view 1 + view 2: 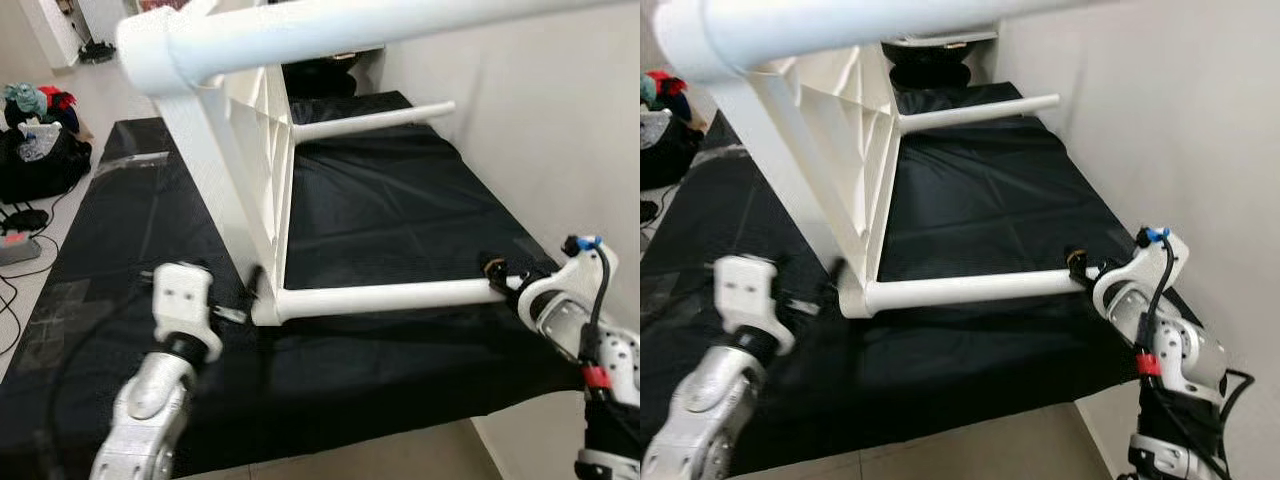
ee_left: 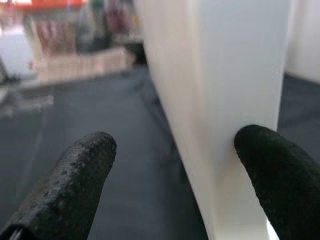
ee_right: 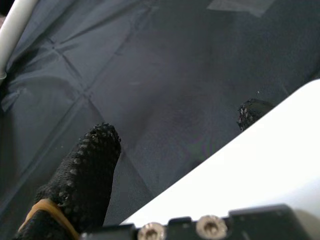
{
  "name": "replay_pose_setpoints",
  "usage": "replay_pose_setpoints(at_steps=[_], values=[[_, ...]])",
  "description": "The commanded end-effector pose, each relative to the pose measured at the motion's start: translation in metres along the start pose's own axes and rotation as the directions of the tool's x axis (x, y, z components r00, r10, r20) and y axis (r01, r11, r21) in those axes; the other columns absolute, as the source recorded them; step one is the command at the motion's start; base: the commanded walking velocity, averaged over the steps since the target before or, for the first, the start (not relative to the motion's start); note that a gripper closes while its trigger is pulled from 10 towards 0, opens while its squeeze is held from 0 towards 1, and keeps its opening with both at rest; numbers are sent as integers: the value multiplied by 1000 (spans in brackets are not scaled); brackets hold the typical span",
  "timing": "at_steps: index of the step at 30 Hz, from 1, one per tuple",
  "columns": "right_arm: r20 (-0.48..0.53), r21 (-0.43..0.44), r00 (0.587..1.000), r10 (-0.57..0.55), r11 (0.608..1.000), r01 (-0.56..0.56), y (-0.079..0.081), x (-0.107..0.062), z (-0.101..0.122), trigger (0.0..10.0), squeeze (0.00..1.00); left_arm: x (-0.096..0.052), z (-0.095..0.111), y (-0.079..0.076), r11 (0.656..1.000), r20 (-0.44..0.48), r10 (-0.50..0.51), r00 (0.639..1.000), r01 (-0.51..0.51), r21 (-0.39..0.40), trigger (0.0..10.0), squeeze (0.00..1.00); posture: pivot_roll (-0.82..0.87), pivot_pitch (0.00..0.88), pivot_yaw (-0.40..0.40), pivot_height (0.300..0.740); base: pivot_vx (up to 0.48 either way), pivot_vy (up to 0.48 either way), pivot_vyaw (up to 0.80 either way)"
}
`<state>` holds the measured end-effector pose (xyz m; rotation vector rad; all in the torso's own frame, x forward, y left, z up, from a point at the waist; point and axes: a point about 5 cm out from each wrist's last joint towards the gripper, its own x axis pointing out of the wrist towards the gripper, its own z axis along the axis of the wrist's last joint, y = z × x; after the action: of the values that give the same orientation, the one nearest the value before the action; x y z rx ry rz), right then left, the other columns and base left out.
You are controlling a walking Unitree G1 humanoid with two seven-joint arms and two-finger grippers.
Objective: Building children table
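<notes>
White children's table (image 1: 255,150) tipped on its side on the black sheet (image 1: 400,210), tabletop panel upright on edge, ribbed underside facing right. Lower near leg (image 1: 385,295) lying along the sheet, running right from the panel's bottom corner; far leg (image 1: 375,118) parallel to it further back; another leg (image 1: 330,22) crossing the top of the view, close to the camera.

Right gripper (image 1: 497,274) at the free end of the near leg, fingers spread around it with the leg's white tube between them in the right wrist view; whether clamped tight or loose, cannot tell. One black fingertip (image 3: 90,165) showing clear of the tube over the sheet.

Left gripper (image 2: 175,180) low at the panel's near bottom corner, fingers wide apart, right-hand fingertip (image 2: 280,175) touching the white edge (image 2: 235,100), other fingertip (image 2: 75,175) free over the sheet, nothing grasped.

Pale wall (image 1: 540,120) along the right. Dark bag (image 1: 40,160) and cables (image 1: 15,250) on the floor far left.
</notes>
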<state>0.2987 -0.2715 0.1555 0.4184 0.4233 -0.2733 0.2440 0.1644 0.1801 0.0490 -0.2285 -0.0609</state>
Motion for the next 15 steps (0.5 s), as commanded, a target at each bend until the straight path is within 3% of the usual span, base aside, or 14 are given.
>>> replay_pose_setpoints(at_steps=[1, 5, 8, 15], values=[[-122, -114, 985, -124, 987, 110, -16, 3, -25, 10000, 1000, 3, 15, 6, 998, 79, 44, 996, -48, 47, 10000, 0, -39, 79, -41, 740, 0, 0, 0], [-119, -104, 987, -105, 990, 92, -12, 3, -24, 10000, 1000, 9, 30, 5, 996, 148, 43, 988, -53, 65, 10000, 0, -41, 79, -41, 740, 0, 0, 0], [-121, -98, 990, -73, 993, 61, -4, 2, -25, 10000, 1000, 24, 42, -11, 997, 194, -76, 978, 71, 30, 10000, 0, -41, 79, -42, 740, 0, 0, 0], [-125, -93, 990, -56, 995, 45, 1, 1, -26, 10000, 1000, 35, 35, -24, 988, 168, -149, 974, 154, -17, 10000, 0, -49, 81, -39, 740, 0, 0, 0]])
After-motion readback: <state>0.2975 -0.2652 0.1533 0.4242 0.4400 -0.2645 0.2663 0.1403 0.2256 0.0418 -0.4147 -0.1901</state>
